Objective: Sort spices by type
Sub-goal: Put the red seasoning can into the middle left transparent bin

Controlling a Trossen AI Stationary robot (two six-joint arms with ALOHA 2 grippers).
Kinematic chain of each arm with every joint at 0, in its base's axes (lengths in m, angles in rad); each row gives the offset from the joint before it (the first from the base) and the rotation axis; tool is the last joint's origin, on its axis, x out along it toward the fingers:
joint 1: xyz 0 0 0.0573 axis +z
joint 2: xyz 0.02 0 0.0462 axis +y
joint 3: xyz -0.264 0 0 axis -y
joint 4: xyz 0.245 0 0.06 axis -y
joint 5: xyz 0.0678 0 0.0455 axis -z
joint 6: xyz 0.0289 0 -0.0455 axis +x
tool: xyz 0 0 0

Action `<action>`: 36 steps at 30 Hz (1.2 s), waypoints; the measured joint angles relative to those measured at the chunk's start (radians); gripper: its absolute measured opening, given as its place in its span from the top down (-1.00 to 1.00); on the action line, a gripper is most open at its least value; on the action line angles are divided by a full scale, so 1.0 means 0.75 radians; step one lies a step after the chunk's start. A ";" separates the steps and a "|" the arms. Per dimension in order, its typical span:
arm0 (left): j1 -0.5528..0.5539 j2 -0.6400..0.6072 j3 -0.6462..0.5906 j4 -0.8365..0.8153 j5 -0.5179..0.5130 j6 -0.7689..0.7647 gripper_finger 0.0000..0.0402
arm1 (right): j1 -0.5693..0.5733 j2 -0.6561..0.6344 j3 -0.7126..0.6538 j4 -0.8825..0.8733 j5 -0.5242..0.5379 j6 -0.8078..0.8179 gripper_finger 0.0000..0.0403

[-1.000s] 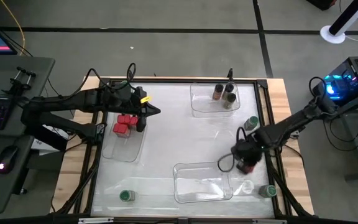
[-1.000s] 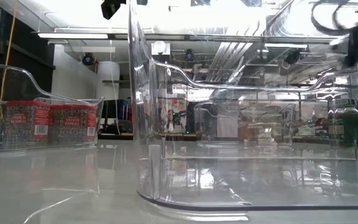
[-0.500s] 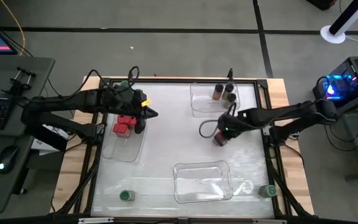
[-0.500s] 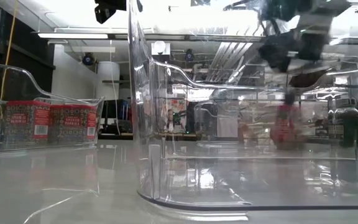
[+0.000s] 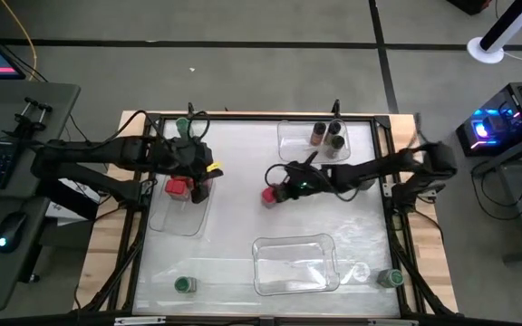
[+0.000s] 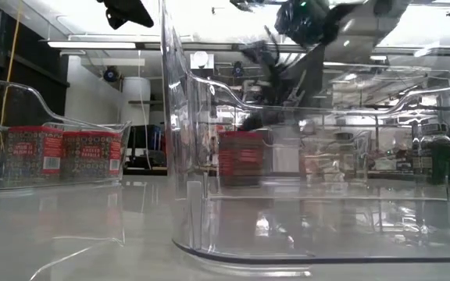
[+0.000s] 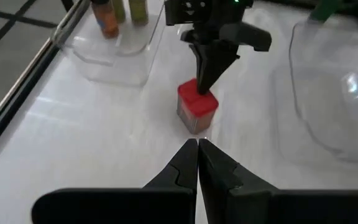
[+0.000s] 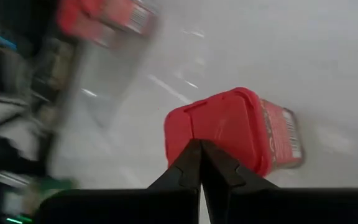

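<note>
Sorting stood partway: red boxes (image 5: 178,186) filled the nine-o'clock tray (image 5: 178,217), brown jars (image 5: 326,136) the one-o'clock tray (image 5: 288,149). Right pincer (image 5: 274,194), pressed together, touched a mid-desk red box (image 5: 267,195); green jars (image 5: 183,285) remained loose.

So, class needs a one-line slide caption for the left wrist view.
Right hand, shut, touches a red-topped spice box on the white table as the left hand watches, shut.

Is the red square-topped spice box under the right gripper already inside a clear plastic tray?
No. The red square-topped spice box stands on bare table, between the trays.
</note>
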State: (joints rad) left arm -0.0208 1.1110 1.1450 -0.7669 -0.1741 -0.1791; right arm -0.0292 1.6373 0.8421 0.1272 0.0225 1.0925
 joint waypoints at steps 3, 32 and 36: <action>-0.012 0.000 0.000 -0.054 -0.019 0.000 1.00 | 0.000 0.100 -0.003 0.288 -0.010 0.065 1.00; 0.031 0.315 0.054 0.215 0.073 -0.003 -0.21 | -0.016 -0.516 0.673 -1.328 0.310 -0.515 1.00; 0.056 0.514 0.206 0.168 0.078 -0.013 -0.50 | 0.066 -0.658 0.670 -1.546 0.443 -0.358 1.00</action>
State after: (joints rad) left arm 0.0213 1.4967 1.2996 -0.6407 -0.1153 -0.1890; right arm 0.0202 1.1441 1.3449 -1.0325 0.3544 0.8243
